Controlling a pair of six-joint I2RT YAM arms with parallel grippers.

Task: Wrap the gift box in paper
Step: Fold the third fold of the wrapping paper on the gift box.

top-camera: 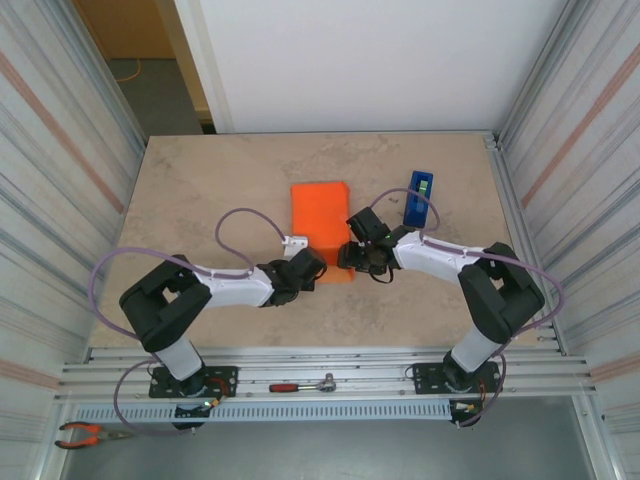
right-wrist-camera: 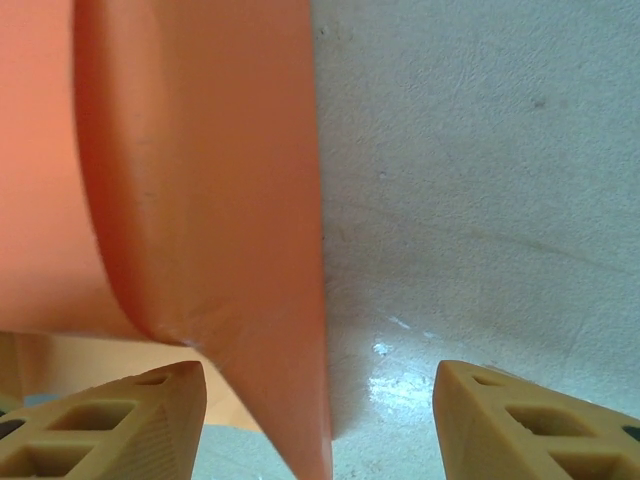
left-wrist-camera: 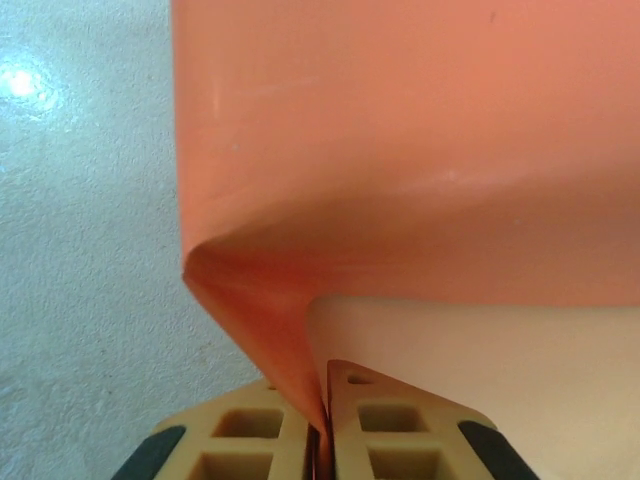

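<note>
Left gripper [left-wrist-camera: 322,405]: jaws closed tight on a pinched flap of the paper, at the bundle's near left corner.
Left room: bare table [top-camera: 200,200] lies open on this side as far as the ribbed wall; only the left arm's own cable loop [top-camera: 232,222] curves near the bundle.
Paper [left-wrist-camera: 400,150]: thin, light and matte. It bends in a soft curve where lifted, so it will likely crease or tear if pulled hard. A flap near its edge looks the best hold, with a low, even pull.
Gift box [top-camera: 320,212]: mid-table under the orange skin, between the two grippers and a little beyond them. It is probably light and apt to slide. I cannot tell where the box ends and the loose sheet begins.
Right gripper [right-wrist-camera: 320,420]: jaws apart, astride the paper's hanging right-hand fold; the fold runs close by one finger, well clear of the other, and is not clamped.
Blue tape dispenser [top-camera: 418,197]: near the bundle's far right, so room is tighter there.
</note>
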